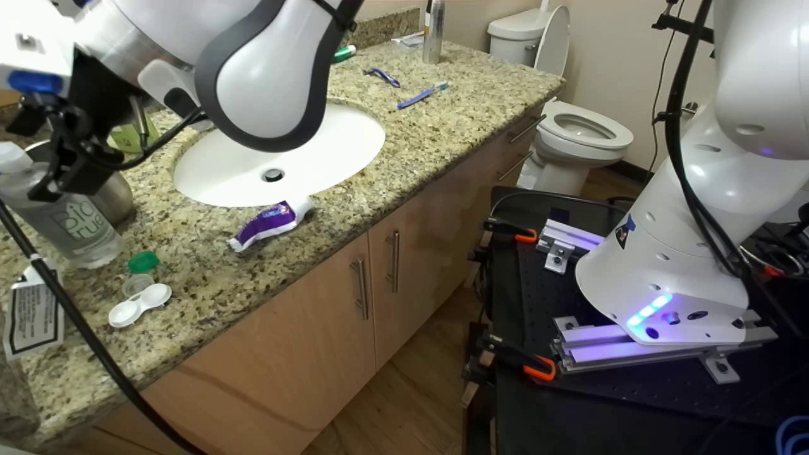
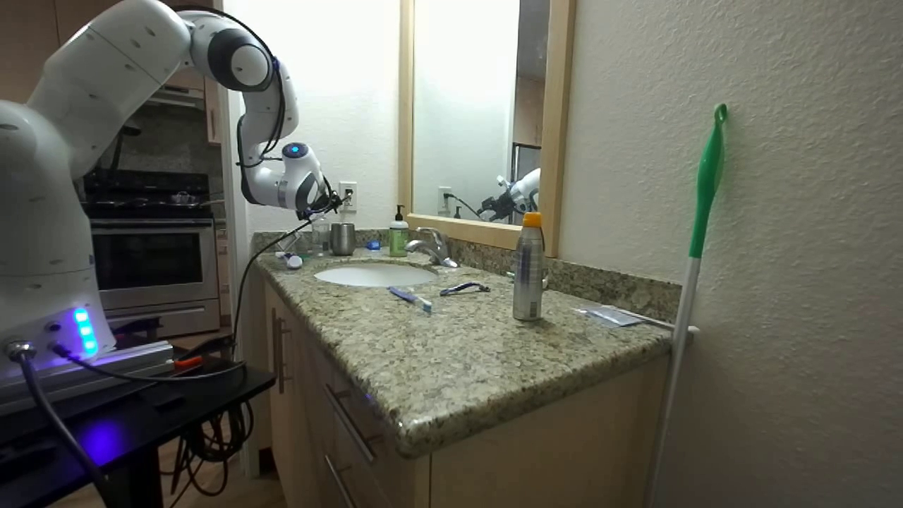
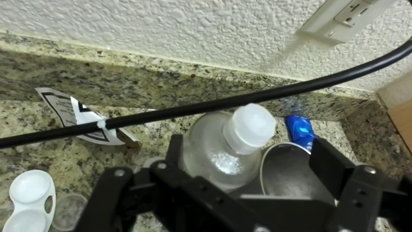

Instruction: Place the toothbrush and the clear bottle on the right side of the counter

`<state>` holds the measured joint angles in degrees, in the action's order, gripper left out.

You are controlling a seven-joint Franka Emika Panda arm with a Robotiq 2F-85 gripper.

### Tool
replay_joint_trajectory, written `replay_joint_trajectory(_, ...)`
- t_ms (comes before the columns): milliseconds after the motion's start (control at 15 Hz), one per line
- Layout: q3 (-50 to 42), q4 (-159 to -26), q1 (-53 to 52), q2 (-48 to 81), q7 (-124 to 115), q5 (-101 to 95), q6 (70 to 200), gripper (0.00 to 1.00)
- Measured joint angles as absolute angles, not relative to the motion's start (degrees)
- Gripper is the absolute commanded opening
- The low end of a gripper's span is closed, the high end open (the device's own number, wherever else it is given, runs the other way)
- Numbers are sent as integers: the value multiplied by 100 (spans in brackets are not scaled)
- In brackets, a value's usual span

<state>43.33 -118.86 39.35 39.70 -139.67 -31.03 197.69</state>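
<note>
The clear bottle (image 1: 85, 230) with a pale cap stands upright on the granite counter (image 1: 442, 136), close to the back wall and beside the steel cup. It also shows in the wrist view (image 3: 219, 158) and faintly in an exterior view (image 2: 321, 238). My gripper (image 3: 252, 156) is open above it. The left finger is at the bottle's left edge and the right finger is past the cup, so both lie between the fingers in that view. Whether a finger touches the bottle cannot be told. The blue toothbrush (image 1: 422, 97) lies beyond the sink.
The steel cup (image 3: 286, 172) stands against the bottle's side. A black cable (image 3: 206, 105) crosses just above the cap in the wrist view. A contact lens case (image 1: 140, 304), a purple toothpaste tube (image 1: 272, 224) and the sink (image 1: 344, 148) are nearby. A razor (image 2: 465, 288) and a spray bottle (image 2: 528, 275) are farther along.
</note>
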Motion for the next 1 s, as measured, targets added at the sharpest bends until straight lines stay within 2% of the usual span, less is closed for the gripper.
replay_joint_trajectory(67,4333,-11886,3935,3987,-13967,-3103,19766,99)
replay_joint_trajectory(133,4333,-11886,3934,4019,-13967,-3111,19767,74)
replay_joint_trajectory(200,4333,-11885,3934,4058,-13965,-3129,19771,74)
replay_joint_trajectory(267,4331,-11885,3927,4102,-13955,-3137,19775,69)
replay_joint_trajectory(533,4337,-11855,3919,4186,-13874,-3232,19777,42)
replay_joint_trajectory(800,4355,-11751,3942,4265,-13786,-3318,19776,35)
replay_joint_trajectory(1000,4356,-11728,3976,4282,-13778,-3350,19778,35)
